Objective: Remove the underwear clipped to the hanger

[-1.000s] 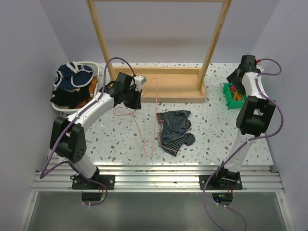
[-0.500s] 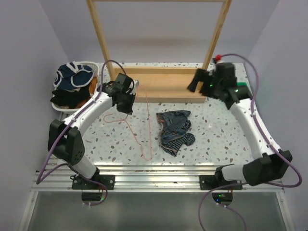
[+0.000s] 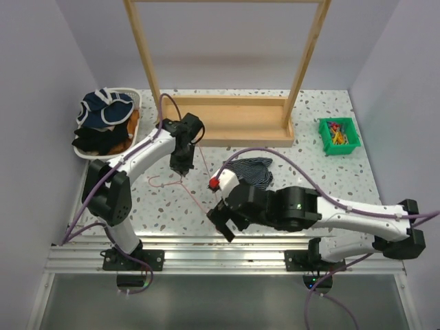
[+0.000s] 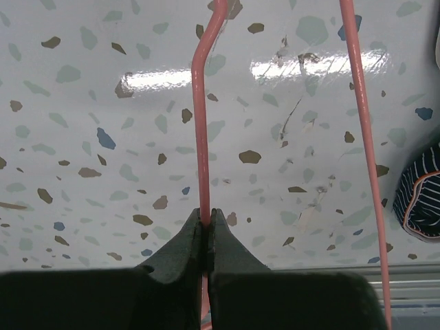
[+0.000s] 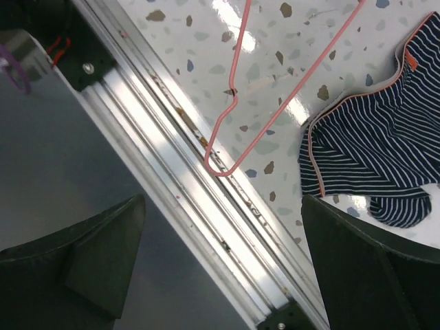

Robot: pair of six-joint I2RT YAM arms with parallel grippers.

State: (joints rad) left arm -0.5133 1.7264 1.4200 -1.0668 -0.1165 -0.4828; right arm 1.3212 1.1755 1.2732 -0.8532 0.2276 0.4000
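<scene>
Swung over from the far right, the right gripper (image 5: 221,201) hangs wide open above the near corner of the hanger (image 4: 200,137); the underwear (image 5: 364,151) lies on the table (image 3: 313,168) just beyond, nearest this arm. The left gripper (image 4: 206,221) pinches the hanger wire.

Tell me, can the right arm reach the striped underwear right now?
Probably yes. The right gripper hangs open over the table's near edge, and the underwear lies uncovered close beside it; only the thin hanger wire lies nearby.
</scene>
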